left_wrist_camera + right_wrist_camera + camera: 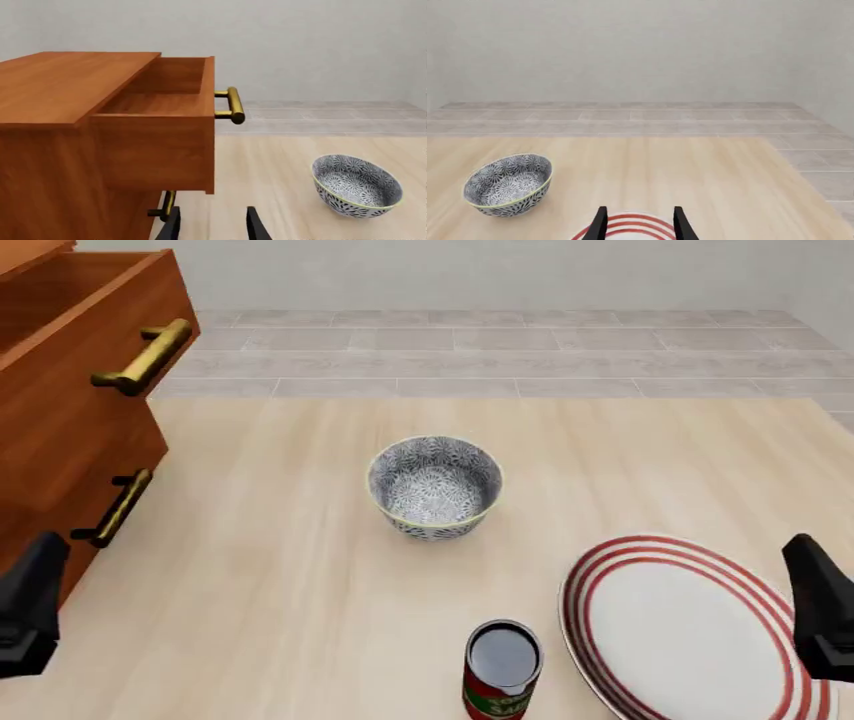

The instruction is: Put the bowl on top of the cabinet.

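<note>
The bowl [435, 486], white with a dark floral pattern and a pale green rim, stands upright near the middle of the table; it also shows as the bowl [357, 185] and the bowl [508, 185]. The reddish-brown cabinet [67, 430] fills the far left, its top drawer [167, 115] pulled out. My left gripper [213, 226] hovers low near the cabinet's front, open and empty. My right gripper [639, 224] is open above the plate, also empty. Both are well short of the bowl.
A white plate with red rings [687, 630] lies at the front right. A red can [502, 668] stands just left of it, in front of the bowl. Brass bar handles [140, 357] stick out from the cabinet's drawers.
</note>
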Available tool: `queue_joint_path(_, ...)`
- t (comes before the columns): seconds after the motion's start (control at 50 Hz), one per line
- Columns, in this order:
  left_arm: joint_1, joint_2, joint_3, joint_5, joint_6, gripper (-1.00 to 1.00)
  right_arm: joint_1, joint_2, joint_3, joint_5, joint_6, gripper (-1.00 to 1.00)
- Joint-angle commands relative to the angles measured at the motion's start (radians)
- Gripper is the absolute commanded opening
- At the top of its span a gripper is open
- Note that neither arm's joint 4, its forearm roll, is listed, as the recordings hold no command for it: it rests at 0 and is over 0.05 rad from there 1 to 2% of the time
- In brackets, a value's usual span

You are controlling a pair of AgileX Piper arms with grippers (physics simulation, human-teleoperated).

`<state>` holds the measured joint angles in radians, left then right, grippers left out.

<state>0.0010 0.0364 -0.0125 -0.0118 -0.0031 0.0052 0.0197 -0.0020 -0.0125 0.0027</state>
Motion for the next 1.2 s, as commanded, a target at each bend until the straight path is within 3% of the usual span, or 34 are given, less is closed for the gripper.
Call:
queue_joint_path(0.02, -0.012, -0.030, 0.010, 0.016, 0.012, 1.00, -0.009, -0.015, -0.007, 0.013, -0.002, 1.00)
queue_joint_path(0.34, -0.020, -0.017, -0.033, 0.063, 0.006, 1.00, -0.014, -0.011, -0.009, 0.017, 0.004, 1.00)
queue_joint_path(0.38, -0.015, 0.062, -0.066, 0.059, -0.069, 1.00, -0.015, -0.010, -0.009, 0.015, 0.005, 1.00)
queue_joint_path(0.42, -0.010, 0.090, -0.110, 0.079, -0.098, 1.00, -0.017, -0.009, -0.009, 0.015, 0.009, 1.00)
queue_joint_path(0.54, -0.072, 0.054, -0.254, 0.199, 0.014, 1.00, -0.019, -0.006, -0.008, 0.012, 0.013, 1.00)
queue_joint_path(0.6, -0.109, 0.087, -0.346, 0.253, -0.024, 1.00, -0.021, -0.009, -0.006, 0.013, 0.020, 1.00)
queue_joint_path(0.62, -0.135, 0.090, -0.404, 0.284, 0.008, 1.00, -0.022, -0.012, -0.007, 0.016, 0.023, 1.00)
queue_joint_path(0.68, -0.161, 0.131, -0.473, 0.310, 0.011, 1.00, -0.023, -0.013, -0.005, 0.014, 0.025, 1.00)
queue_joint_path(0.72, -0.175, 0.132, -0.458, 0.300, 0.018, 1.00, -0.023, -0.011, -0.006, 0.014, 0.027, 1.00)
queue_joint_path(0.74, -0.197, 0.220, -0.553, 0.330, 0.028, 1.00, -0.022, -0.010, -0.005, 0.014, 0.031, 1.00)
queue_joint_path(0.8, -0.185, 0.233, -0.620, 0.354, 0.062, 1.00, -0.023, -0.010, -0.010, 0.018, 0.036, 1.00)
queue_joint_path(0.86, -0.244, 0.248, -0.713, 0.382, 0.101, 1.00, -0.025, -0.012, -0.015, 0.023, 0.040, 1.00)
queue_joint_path(0.92, -0.286, 0.286, -0.796, 0.411, 0.096, 1.00, -0.027, -0.012, -0.014, 0.023, 0.044, 1.00)
queue_joint_path(1.08, -0.327, 0.409, -0.903, 0.406, 0.071, 1.00, -0.028, -0.013, -0.015, 0.023, 0.050, 1.00)
queue_joint_path(1.14, -0.385, 0.473, -0.928, 0.372, 0.071, 1.00, -0.031, -0.013, -0.011, 0.019, 0.054, 1.00)
queue_joint_path(1.2, -0.430, 0.527, -0.938, 0.312, 0.118, 1.00, -0.032, -0.014, -0.012, 0.021, 0.055, 1.00)
